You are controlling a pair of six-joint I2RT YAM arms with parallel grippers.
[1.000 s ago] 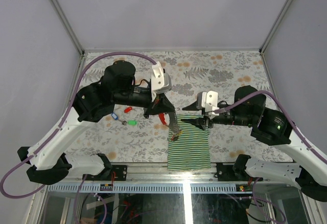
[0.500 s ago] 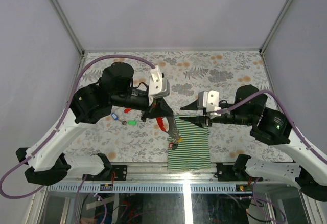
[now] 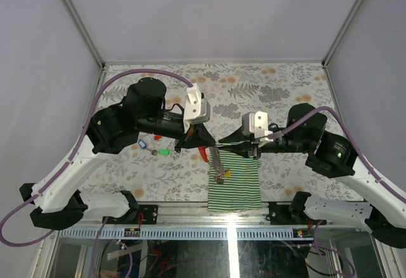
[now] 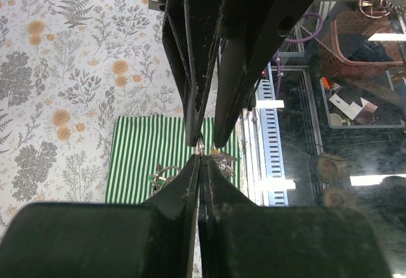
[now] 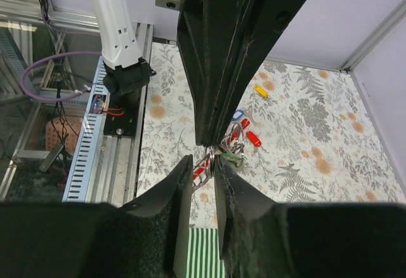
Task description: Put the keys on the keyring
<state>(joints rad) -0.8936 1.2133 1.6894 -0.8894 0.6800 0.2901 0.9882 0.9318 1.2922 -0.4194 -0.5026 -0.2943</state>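
Left of the desk's (image 3: 285, 87) middle lay the loose keys (image 3: 165, 152), with blue, red and green tags, well apart from both arms. None of them was near the ring, so most of the job looked undone.

The left gripper (image 4: 198, 158) had its fingers pressed together on a small bit of metal at the top of the keyring (image 3: 217, 162). The grey strip hung down from that pinch, with the red clip (image 3: 203, 154) beside it and a few hanging keys (image 3: 222, 176) at its lower end. They were over the far end of the striped cloth (image 3: 244, 186), which lay at the middle of the near edge.

The right gripper (image 5: 203, 160) met the left one tip to tip. Its fingers were drawn close, with a slim gap and a glint of metal between. I could not tell whether they truly gripped.

The likely trouble was a slip. The left hold sat on a very small piece of metal, so a tug from either arm could pull it free, dropping the ring and its keys onto the cloth. The tips were also crowded enough that a small sideways move could knock them together or twist the ring out of line.
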